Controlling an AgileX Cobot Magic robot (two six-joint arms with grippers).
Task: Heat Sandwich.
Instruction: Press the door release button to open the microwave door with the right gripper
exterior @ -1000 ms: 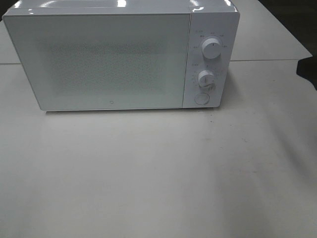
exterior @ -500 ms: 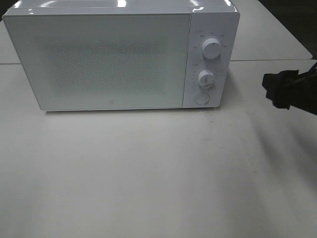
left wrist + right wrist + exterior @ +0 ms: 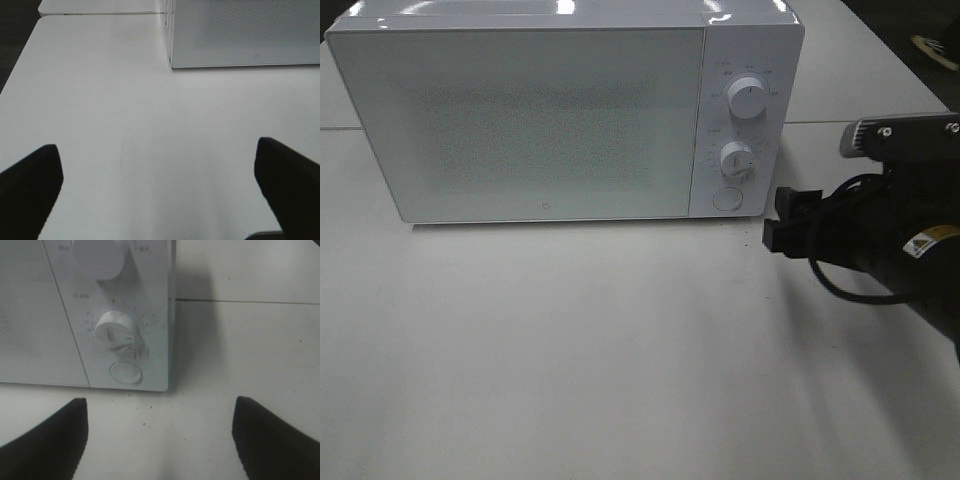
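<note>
The sandwich is out of view in every frame. A white microwave stands at the back of the table with its door shut. My right gripper hovers just right of the microwave's control panel, low over the table. In the right wrist view that gripper is open and empty, and it faces the round button and the lower knob. My left gripper is open too, with only bare table between its fingers. It faces the microwave's front left corner from some distance.
The control panel carries an upper knob, a lower knob and a round button. The white table stretches in front of the microwave. A seam between table tops runs behind on the right.
The right arm has come in from the right edge and moved left, so its gripper now sits beside the control panel. The microwave has not changed.
</note>
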